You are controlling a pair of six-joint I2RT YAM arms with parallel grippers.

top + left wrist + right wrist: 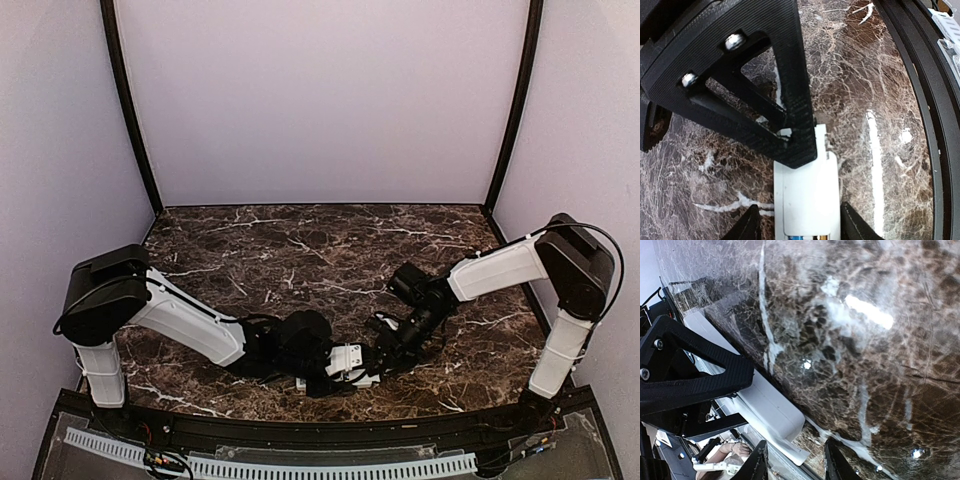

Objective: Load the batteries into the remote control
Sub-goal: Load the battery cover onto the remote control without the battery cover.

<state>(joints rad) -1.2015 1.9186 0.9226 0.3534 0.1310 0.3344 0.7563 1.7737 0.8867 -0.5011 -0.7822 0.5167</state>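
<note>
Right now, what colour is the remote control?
White; the remote control shows best in the left wrist view.

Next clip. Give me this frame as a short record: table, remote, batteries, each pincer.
table: dark marble-patterned top
remote control: white, lying near the front edge where both arms meet
batteries: only a blue sliver inside the remote at the bottom edge of the left wrist view; too cropped to count
left pincer: fingers flank the remote's long sides; grip unclear
right pincer: open, one fingertip over the remote's end
</note>
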